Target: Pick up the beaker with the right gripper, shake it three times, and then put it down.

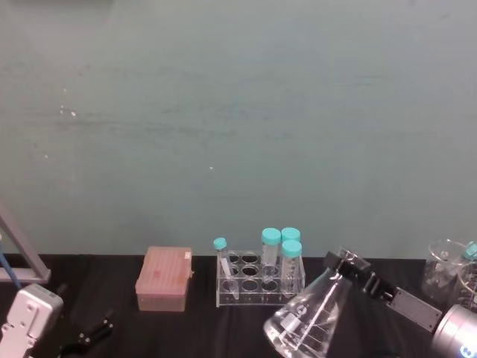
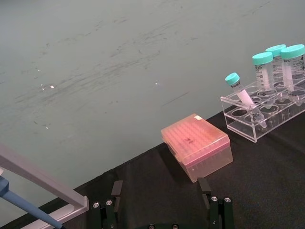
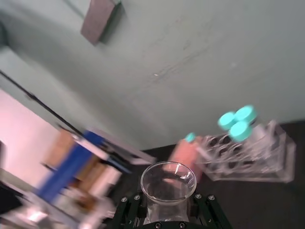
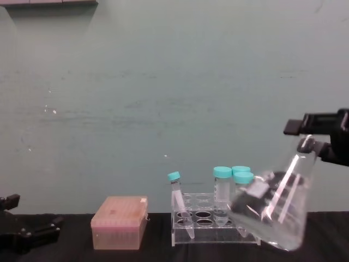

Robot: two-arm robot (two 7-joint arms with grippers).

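Well, R hand (image 4: 311, 141) clamping beaker (image 4: 272, 218) neck, beaker tilted

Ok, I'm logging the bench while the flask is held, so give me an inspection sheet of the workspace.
Surface: black tabletop.
Job's things: conical flask tilted, apparently lifted off the table.
Clutter: clear tube rack with four teal-capped tubes, one leaning; pink tip box on its left; glass beakers far right.
Grippers: right gripper shut on the flask's neck; left gripper open, low at the left.
Cables: a blue one by the frame at left.
Surroundings: teal wall; grey metal frame at left.
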